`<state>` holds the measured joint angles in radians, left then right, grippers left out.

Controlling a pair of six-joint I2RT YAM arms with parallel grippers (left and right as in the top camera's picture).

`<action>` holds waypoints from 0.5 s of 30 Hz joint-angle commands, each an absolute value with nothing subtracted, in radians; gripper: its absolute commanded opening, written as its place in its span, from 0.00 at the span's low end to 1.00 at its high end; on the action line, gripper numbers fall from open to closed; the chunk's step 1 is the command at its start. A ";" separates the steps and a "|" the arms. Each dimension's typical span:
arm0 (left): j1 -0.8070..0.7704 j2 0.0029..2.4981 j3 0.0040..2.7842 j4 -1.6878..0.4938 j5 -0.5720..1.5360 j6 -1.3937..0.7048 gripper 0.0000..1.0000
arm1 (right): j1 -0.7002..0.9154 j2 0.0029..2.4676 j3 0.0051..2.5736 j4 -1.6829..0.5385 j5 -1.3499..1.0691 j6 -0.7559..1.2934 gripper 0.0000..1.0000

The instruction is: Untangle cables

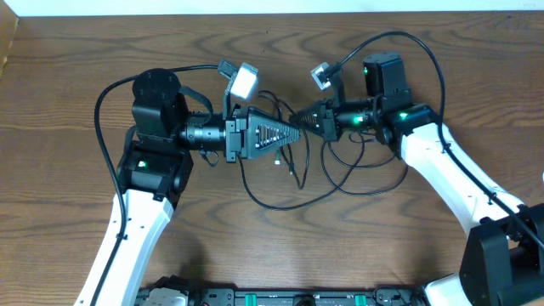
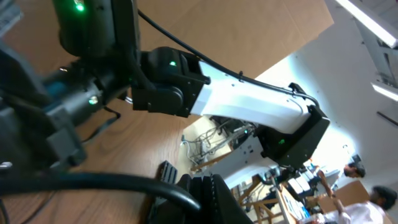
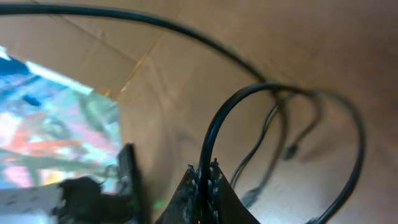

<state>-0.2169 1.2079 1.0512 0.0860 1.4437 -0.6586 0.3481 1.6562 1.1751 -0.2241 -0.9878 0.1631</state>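
Cables [image 1: 285, 207] tangled in loops on table [image 1: 68, 51], right fingers [image 3: 180, 199] clamped on a black one (left fingers [image 1: 272, 136] pressed together)

A robotics lab or workshop: robot arms [image 1: 435, 161] on a wood tabletop [image 1: 68, 68], with metal racks [image 2: 210, 142], strip ceiling lights [image 2: 372, 23] and people [image 2: 380, 200] beyond.

The wood-grain surface [image 1: 68, 76] is showing a matt brown finish, while the thin black cables [image 1: 280, 200] are gleaming with smooth, faintly glossy sheaths, the arms' white shells [image 1: 136, 229] are looking like smooth plastic, and the left fingers [image 1: 270, 136] are showing dark ribbed faces.
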 commanded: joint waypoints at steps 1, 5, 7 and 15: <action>-0.216 1.180 1.070 0.092 1.481 -0.673 0.08 | 0.374 1.669 1.182 -0.189 -0.942 0.121 0.05; -0.216 1.166 1.070 0.092 1.480 -0.686 0.08 | 0.408 1.669 1.182 -0.150 -0.870 0.122 0.12; -0.220 1.162 1.070 0.092 1.475 -0.686 0.08 | 0.434 1.669 1.182 -0.149 -0.816 0.122 0.13; -0.255 1.161 1.070 0.109 1.428 -0.685 0.08 | 0.479 1.669 1.182 -0.147 -0.753 0.127 0.57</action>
